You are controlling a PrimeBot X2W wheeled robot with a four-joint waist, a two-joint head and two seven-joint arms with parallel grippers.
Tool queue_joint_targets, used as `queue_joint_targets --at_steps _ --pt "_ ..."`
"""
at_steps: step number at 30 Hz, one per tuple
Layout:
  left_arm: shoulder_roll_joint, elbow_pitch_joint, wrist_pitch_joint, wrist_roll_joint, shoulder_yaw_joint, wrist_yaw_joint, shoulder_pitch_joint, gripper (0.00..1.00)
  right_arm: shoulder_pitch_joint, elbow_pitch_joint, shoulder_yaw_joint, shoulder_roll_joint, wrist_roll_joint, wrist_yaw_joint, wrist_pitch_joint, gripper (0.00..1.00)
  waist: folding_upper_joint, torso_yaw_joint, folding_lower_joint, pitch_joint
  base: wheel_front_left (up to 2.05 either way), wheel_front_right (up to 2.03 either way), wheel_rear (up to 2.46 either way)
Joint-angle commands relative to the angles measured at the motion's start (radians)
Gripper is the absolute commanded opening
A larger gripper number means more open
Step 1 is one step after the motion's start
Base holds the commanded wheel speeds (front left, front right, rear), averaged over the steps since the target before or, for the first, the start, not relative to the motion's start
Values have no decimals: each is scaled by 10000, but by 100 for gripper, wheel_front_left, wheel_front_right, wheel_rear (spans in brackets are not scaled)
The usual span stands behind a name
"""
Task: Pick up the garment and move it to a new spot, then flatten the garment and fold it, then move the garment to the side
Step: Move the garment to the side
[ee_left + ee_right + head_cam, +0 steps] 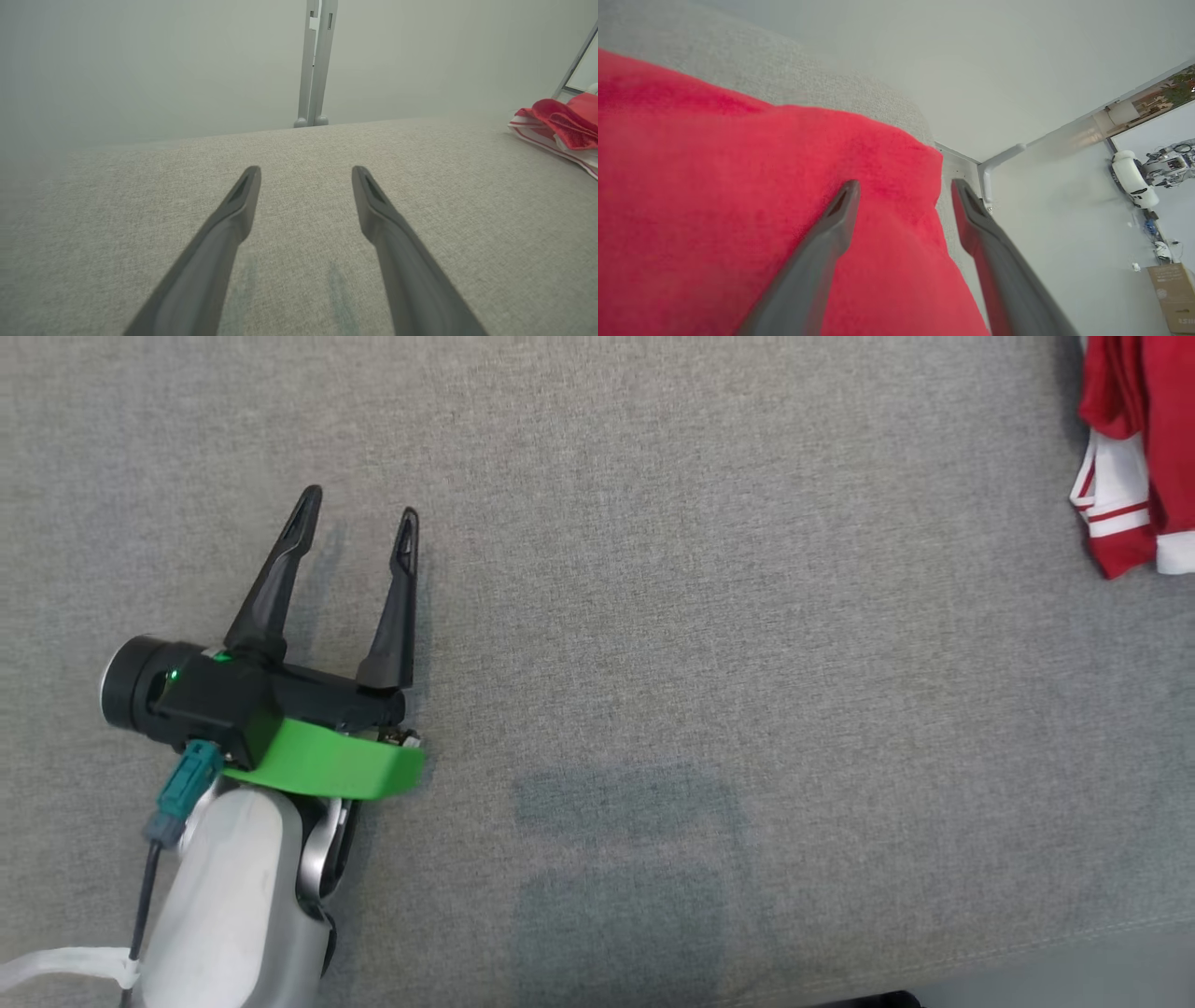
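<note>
Green collar (327, 770) rings the wrist of the left gripper (360, 509), low at the head view's left. Its two dark fingers stand spread apart, holding nothing, above the grey fabric surface (700, 616). Farther off, at that view's upper right, the red garment (1134, 439) with white striped trim lies bunched on the surface. The right gripper (906, 186) hangs over the red cloth, fingers parted with nothing between them; whether they touch it cannot be told. Beyond the surface stands a pale upright post (315, 60).
</note>
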Motion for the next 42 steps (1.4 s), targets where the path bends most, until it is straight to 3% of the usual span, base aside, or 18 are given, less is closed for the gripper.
queue_joint_targets --at_steps 1,4,12,18,22,31,42 --pt "69 77 -28 -3 13 27 157 100 183 -36 -155 170 225 -20 -244 100 0 -29 0 -436 0 0 0" --pt "-30 225 -28 -100 104 -5 436 100 524 -124 -479 866 1071 -19 -926 100 0 -18 0 -972 0 0 0" --pt "-363 901 -28 -758 772 135 1238 100 2293 -1437 -195 1919 2810 -19 -2407 100 0 295 0 -2463 0 0 0" --pt "-515 1564 -21 -1020 1394 870 1657 100 3882 -2897 -234 2763 3576 -19 -2799 100 0 723 0 -3430 0 0 0" --pt "-509 1881 98 -1219 1589 1109 1876 100 4831 -3709 -371 3478 3811 -19 -2999 100 0 967 0 -3946 0 0 0" --pt "-330 2467 138 -1252 1452 962 2405 100 6744 -4938 -654 4671 3923 -17 -2968 100 0 1507 0 -4997 0 0 0" --pt "-216 2862 1 -1056 1065 507 2922 100 8231 -5356 54 4974 3141 -14 -2323 100 0 1774 0 -5444 0 0 0"
